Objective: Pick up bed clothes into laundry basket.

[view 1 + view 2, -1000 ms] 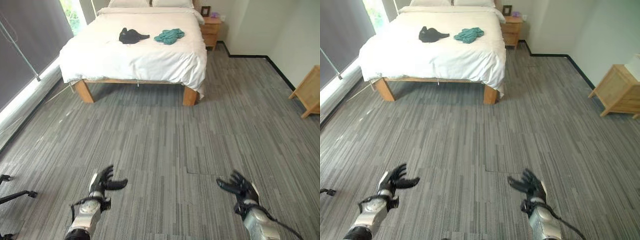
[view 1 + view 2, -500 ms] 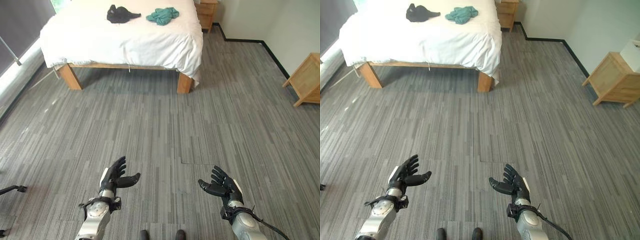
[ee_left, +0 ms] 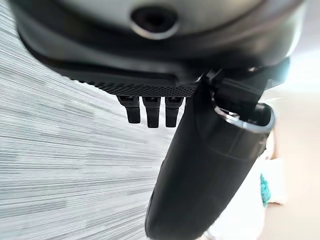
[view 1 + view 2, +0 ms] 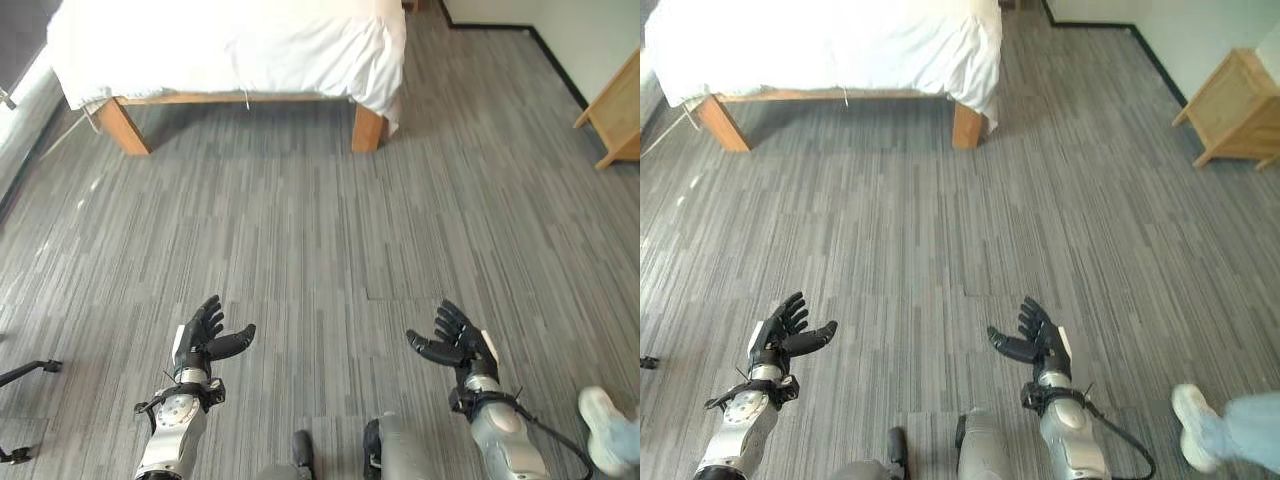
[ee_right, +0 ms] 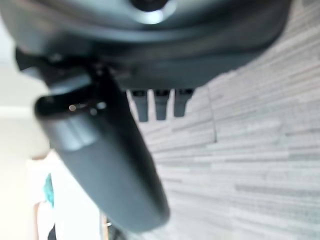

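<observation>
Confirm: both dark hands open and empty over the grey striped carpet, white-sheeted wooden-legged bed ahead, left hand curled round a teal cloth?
Not quite. The dark left hand holds no cloth: its fingers are spread and empty, as the left eye view shows. The rest stands: the dark right hand is open and empty too, both over the grey striped carpet, with the white-sheeted, wooden-legged bed ahead.

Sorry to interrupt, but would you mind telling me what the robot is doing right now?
Nothing is being handled yet. The left robot hand and the right robot hand are both open and empty, held out over the grey carpet floor. The bed with its white cover stands across the room, well ahead of both hands. A person's shoe shows at the robot's right, and a wooden cabinet stands by the wall.
</observation>
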Tool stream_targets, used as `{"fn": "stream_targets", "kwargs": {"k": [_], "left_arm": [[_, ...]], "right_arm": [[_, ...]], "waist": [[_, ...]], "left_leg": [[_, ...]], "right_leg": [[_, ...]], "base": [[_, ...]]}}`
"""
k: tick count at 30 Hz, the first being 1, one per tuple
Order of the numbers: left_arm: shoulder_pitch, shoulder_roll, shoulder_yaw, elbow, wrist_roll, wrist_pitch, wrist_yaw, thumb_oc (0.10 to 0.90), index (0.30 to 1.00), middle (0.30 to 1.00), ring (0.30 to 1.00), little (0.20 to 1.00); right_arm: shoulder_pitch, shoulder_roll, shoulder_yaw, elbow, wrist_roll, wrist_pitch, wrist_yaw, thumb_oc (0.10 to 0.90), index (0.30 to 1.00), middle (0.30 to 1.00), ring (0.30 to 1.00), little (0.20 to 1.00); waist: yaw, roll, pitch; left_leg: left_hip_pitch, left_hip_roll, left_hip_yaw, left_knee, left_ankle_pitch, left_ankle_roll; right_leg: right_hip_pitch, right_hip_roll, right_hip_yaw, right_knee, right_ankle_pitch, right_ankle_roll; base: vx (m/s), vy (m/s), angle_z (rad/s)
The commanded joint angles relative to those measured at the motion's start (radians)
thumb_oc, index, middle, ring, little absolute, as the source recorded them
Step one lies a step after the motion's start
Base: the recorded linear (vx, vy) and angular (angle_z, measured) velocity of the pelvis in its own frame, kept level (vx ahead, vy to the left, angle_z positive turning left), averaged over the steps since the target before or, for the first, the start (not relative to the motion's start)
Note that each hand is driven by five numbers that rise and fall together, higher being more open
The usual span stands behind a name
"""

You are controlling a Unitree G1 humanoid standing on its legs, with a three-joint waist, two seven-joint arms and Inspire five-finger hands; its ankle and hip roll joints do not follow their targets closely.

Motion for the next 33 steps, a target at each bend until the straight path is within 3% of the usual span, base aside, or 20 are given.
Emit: {"fn": "stream_targets", "kwargs": {"k": [1,2,6,7,8,9,11,12,13,15,17,18,19,20,22,26,28,29,30,33], "left_arm": [[-0.075,0.060,0.016,-0.111,-0.011,-0.114,-0.018,0.800,0.900,0.900,0.900,0.900],[-0.105,0.052,0.008,-0.110,-0.029,-0.120,-0.027,0.800,0.900,0.900,0.900,0.900],[-0.125,0.014,0.005,-0.093,-0.060,-0.123,-0.031,0.800,0.900,0.900,0.900,0.900],[-0.131,0.004,0.005,-0.096,-0.070,-0.128,-0.024,0.800,0.900,0.900,0.900,0.900],[-0.116,-0.011,-0.022,-0.106,-0.080,-0.123,-0.035,0.800,0.900,0.900,0.900,0.900],[-0.116,-0.011,-0.022,-0.106,-0.080,-0.123,-0.035,0.800,0.900,0.900,0.900,0.900],[-0.127,-0.041,-0.018,-0.095,-0.142,-0.122,-0.034,0.800,0.900,0.900,0.900,0.900],[-0.129,-0.048,-0.025,-0.121,-0.184,-0.126,-0.046,0.800,0.900,0.900,0.900,0.900],[-0.150,-0.049,-0.044,-0.119,-0.210,-0.128,-0.042,0.800,0.900,0.900,0.900,0.900],[-0.163,-0.045,-0.043,-0.116,-0.208,-0.126,-0.046,0.800,0.900,0.900,0.900,0.900],[-0.158,-0.037,-0.065,-0.128,-0.216,-0.128,-0.083,0.800,0.900,0.900,0.900,0.900],[-0.158,-0.037,-0.065,-0.129,-0.216,-0.128,-0.083,0.800,0.900,0.900,0.900,0.900],[-0.155,-0.038,-0.068,-0.131,-0.215,-0.130,-0.094,0.800,0.900,0.900,0.900,0.900],[-0.164,-0.037,-0.079,-0.139,-0.222,-0.133,-0.108,0.800,0.900,0.900,0.900,0.900],[-0.173,-0.044,-0.084,-0.145,-0.231,-0.136,-0.105,0.800,0.900,0.900,0.900,0.900],[-0.143,-0.018,-0.053,-0.183,-0.214,-0.131,-0.115,0.800,0.900,0.900,0.900,0.900],[-0.138,-0.010,-0.057,-0.196,-0.201,-0.128,-0.118,0.800,0.900,0.900,0.900,0.900],[-0.123,-0.001,-0.071,-0.198,-0.216,-0.105,-0.157,0.800,0.900,0.900,0.900,0.900],[-0.129,0.001,-0.081,-0.195,-0.220,-0.102,-0.156,0.800,0.900,0.900,0.900,0.900],[-0.152,0.011,-0.097,-0.198,-0.220,-0.118,-0.150,0.800,0.900,0.900,0.900,0.900]], "right_arm": [[-0.030,-0.001,-0.053,-0.073,0.022,-0.086,0.007,0.800,0.900,0.900,0.900,0.900],[0.000,-0.002,-0.067,-0.079,0.025,-0.088,0.006,0.800,0.900,0.900,0.900,0.900],[0.045,-0.005,-0.087,-0.096,0.013,-0.079,0.010,0.800,0.900,0.900,0.900,0.900],[0.054,-0.010,-0.097,-0.099,0.017,-0.078,0.014,0.800,0.900,0.900,0.900,0.900],[0.069,-0.013,-0.100,-0.092,0.044,-0.080,0.014,0.800,0.900,0.900,0.900,0.900],[0.068,-0.013,-0.100,-0.091,0.044,-0.080,0.014,0.800,0.900,0.900,0.900,0.900],[0.048,-0.037,-0.095,-0.087,0.094,-0.093,0.009,0.800,0.900,0.900,0.900,0.900],[0.031,-0.038,-0.097,-0.096,0.148,-0.107,0.012,0.800,0.900,0.900,0.900,0.900],[-0.016,-0.065,-0.101,-0.061,0.160,-0.114,-0.020,0.800,0.900,0.900,0.900,0.900],[-0.035,-0.072,-0.100,-0.066,0.164,-0.113,-0.029,0.800,0.900,0.900,0.900,0.900],[-0.058,-0.084,-0.100,-0.089,0.201,-0.125,0.002,0.800,0.900,0.900,0.900,0.900],[-0.058,-0.084,-0.100,-0.089,0.201,-0.125,0.002,0.800,0.900,0.900,0.900,0.900],[-0.062,-0.091,-0.093,-0.103,0.189,-0.129,0.004,0.800,0.900,0.900,0.900,0.900],[-0.083,-0.099,-0.078,-0.113,0.177,-0.139,0.009,0.800,0.900,0.900,0.900,0.900],[-0.112,-0.098,-0.059,-0.119,0.181,-0.143,0.005,0.800,0.900,0.900,0.900,0.900],[-0.129,-0.045,-0.024,-0.132,0.210,-0.117,0.042,0.800,0.900,0.900,0.900,0.900],[-0.127,-0.033,-0.010,-0.134,0.203,-0.112,0.047,0.800,0.900,0.900,0.900,0.900],[-0.100,-0.008,0.003,-0.122,0.167,-0.095,0.071,0.800,0.900,0.900,0.900,0.900],[-0.085,0.001,0.009,-0.130,0.166,-0.088,0.064,0.800,0.900,0.900,0.900,0.900],[-0.055,0.033,0.017,-0.147,0.217,-0.088,0.086,0.800,0.900,0.900,0.900,0.900]], "waist": [[-0.047,0.009,-0.058],[-0.091,0.004,-0.072],[-0.135,0.009,-0.087],[-0.151,0.010,-0.094],[-0.166,0.015,-0.102],[-0.168,0.013,-0.103],[-0.143,-0.030,-0.115],[-0.107,-0.056,-0.091],[-0.054,-0.085,-0.059],[-0.036,-0.087,-0.053],[0.015,-0.080,-0.063],[0.015,-0.080,-0.062],[0.026,-0.063,-0.064],[0.060,-0.043,-0.081],[0.076,-0.044,-0.094],[0.108,-0.053,-0.157],[0.127,-0.073,-0.159],[0.147,-0.101,-0.168],[0.134,-0.090,-0.154],[0.085,-0.046,-0.107]], "left_leg": [[0.176,0.048,-0.109,0.005,-0.104,-0.086],[0.246,0.056,-0.139,-0.020,-0.128,-0.122],[0.328,0.096,-0.160,-0.009,-0.140,-0.157],[0.343,0.112,-0.172,0.046,-0.114,-0.172],[0.295,0.161,-0.167,0.223,0.051,-0.220],[0.292,0.159,-0.170,0.222,0.054,-0.221],[0.093,0.194,-0.119,0.653,0.251,-0.227],[-0.031,0.180,-0.115,0.792,0.251,-0.207],[-0.182,0.166,-0.083,0.881,0.156,-0.183],[-0.229,0.169,-0.069,0.839,0.136,-0.176],[-0.334,0.145,-0.050,0.587,0.121,-0.166],[-0.333,0.145,-0.049,0.586,0.121,-0.166],[-0.344,0.155,-0.038,0.422,0.144,-0.165],[-0.329,0.137,-0.035,0.082,0.223,-0.176],[-0.371,0.133,-0.022,-0.032,0.228,-0.180],[-0.338,0.156,0.051,-0.023,0.289,-0.165],[-0.328,0.147,0.076,-0.004,0.302,-0.154],[-0.293,0.110,0.105,0.067,0.217,-0.090],[-0.253,0.108,0.112,0.080,0.180,-0.072],[-0.173,0.124,0.088,0.080,0.153,-0.055]], "right_leg": [[0.064,0.013,0.009,-0.316,0.193,0.013],[0.040,-0.002,0.029,-0.541,0.238,0.031],[0.041,-0.003,-0.026,-0.588,0.298,0.047],[0.031,-0.006,-0.015,-0.554,0.303,0.044],[0.052,0.016,-0.002,-0.476,0.256,-0.003],[0.052,0.013,-0.003,-0.480,0.259,-0.004],[0.176,0.040,-0.019,-0.494,0.186,-0.088],[0.221,0.048,-0.012,-0.507,0.154,-0.117],[0.294,0.075,0.015,-0.540,0.111,-0.138],[0.329,0.082,0.024,-0.557,0.105,-0.139],[0.443,0.108,0.032,-0.612,0.065,-0.139],[0.445,0.107,0.032,-0.613,0.065,-0.139],[0.470,0.132,0.032,-0.620,0.041,-0.138],[0.552,0.172,0.037,-0.645,0.002,-0.126],[0.607,0.184,0.043,-0.658,-0.016,-0.124],[0.732,0.182,0.078,-0.650,-0.092,-0.105],[0.721,0.143,0.076,-0.565,-0.061,-0.081],[0.641,0.087,0.088,-0.233,0.188,0.019],[0.565,0.072,0.092,-0.082,0.289,0.047],[0.385,0.111,0.097,0.124,0.279,0.029]], "base": [[0.67,-0.189,0.31],[0.67,-0.187,0.54],[0.60,-0.216,0.77],[0.82,-0.407,0.49],[0.61,-0.326,0.66],[0.53,-0.368,0.77],[0.52,-0.480,0.66],[0.67,-0.627,0.27],[0.41,-0.406,-0.18],[0.42,-0.230,-0.66],[0.71,-0.172,-0.60],[0.61,-0.059,-0.12],[0.75,0.012,-0.27],[0.75,0.012,-0.46],[0.78,-0.032,-0.71],[0.71,0.008,-0.30],[0.69,0.100,0.09],[0.63,0.184,-0.12],[0.63,0.185,-0.19],[0.45,0.150,-0.14]]}}
